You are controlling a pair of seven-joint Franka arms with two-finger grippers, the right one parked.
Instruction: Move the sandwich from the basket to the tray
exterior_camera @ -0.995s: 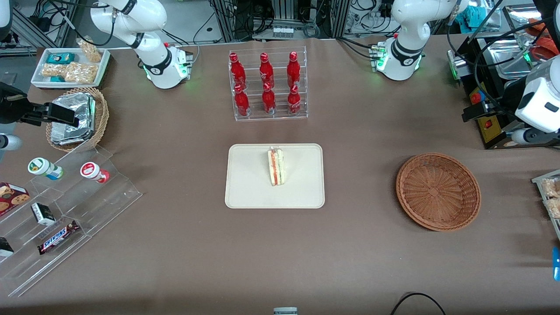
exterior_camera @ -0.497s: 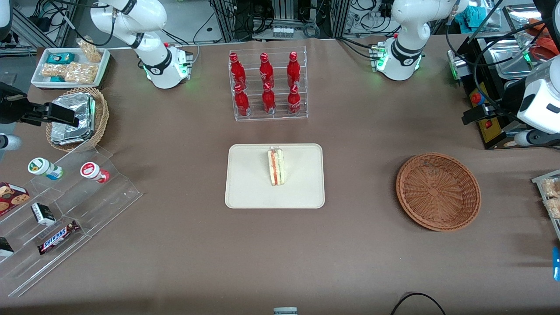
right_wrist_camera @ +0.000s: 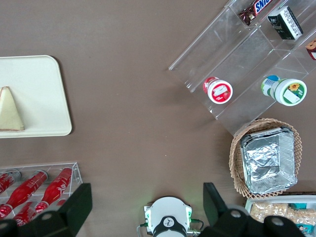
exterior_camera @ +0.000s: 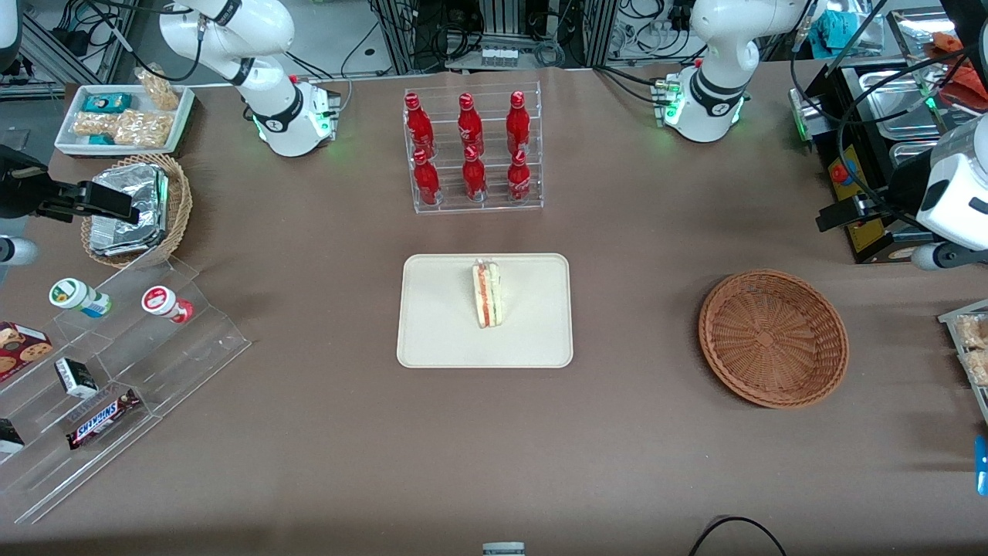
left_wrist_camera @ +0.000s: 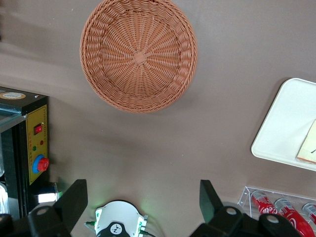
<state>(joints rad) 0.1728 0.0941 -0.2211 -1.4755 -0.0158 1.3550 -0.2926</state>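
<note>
we see the sandwich [exterior_camera: 487,294] standing on edge on the tray [exterior_camera: 440,324], near its middle, filling stripes facing up. the basket [exterior_camera: 773,337] sits on the table [exterior_camera: 617,463] at about three o'clock from the tray in the front view, well apart from it, with nothing in it. our gripper [left_wrist_camera: 142,200] hangs high above the table at the working arm's end, farther from the front camera than the basket, its fingers [left_wrist_camera: 74,197] spread wide and released, gripping nothing.
</note>
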